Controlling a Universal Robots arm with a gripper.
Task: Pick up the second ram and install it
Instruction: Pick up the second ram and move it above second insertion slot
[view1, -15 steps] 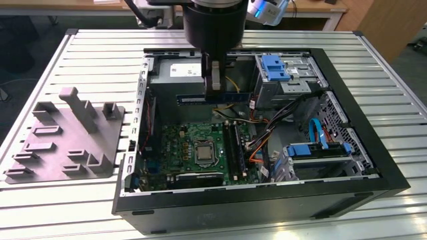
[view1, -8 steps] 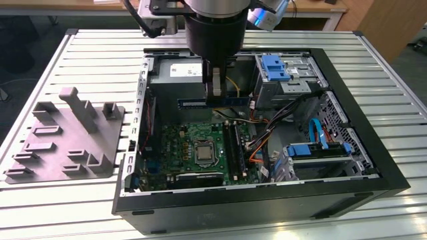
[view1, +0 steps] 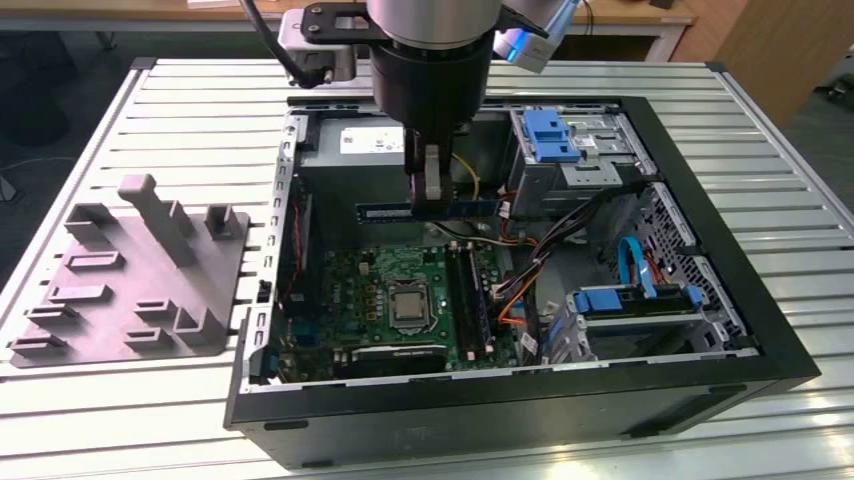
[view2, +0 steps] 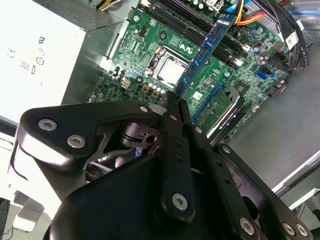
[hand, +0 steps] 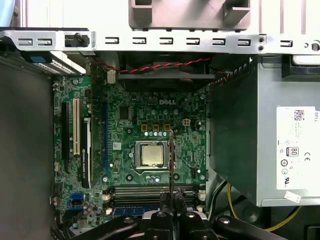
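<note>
Gripper: the black two-finger gripper (view1: 427, 203) hangs from the arm inside the open case, its fingers closed on the middle of the thin, flat, long dark-blue memory stick (view1: 461, 210).
Memory stick: it is held on edge and level, above the motherboard and clear of it, near the board's edge beside the power supply. In the second wrist view the memory stick (view2: 202, 55) reaches out from the gripper (view2: 176, 99) over the board.
Alignment: in the first wrist view the memory stick (hand: 172, 160) shows edge-on and runs crosswise to the long black memory slots (hand: 150, 191).
Motherboard: the green circuit board (view1: 387, 290) lies flat on the case floor, with a square silver processor socket (view1: 404, 300) near its middle.
Power supply: the grey metal box (view1: 350, 140) fills the case corner just beyond the gripper.
Case: the black open-sided computer case (view1: 507, 415) lies on the slatted metal table (view1: 134, 420).
Fixture: the grey plastic fixture with upright posts (view1: 134, 280) sits by the table edge at the exterior view's left, apart from the case.
</note>
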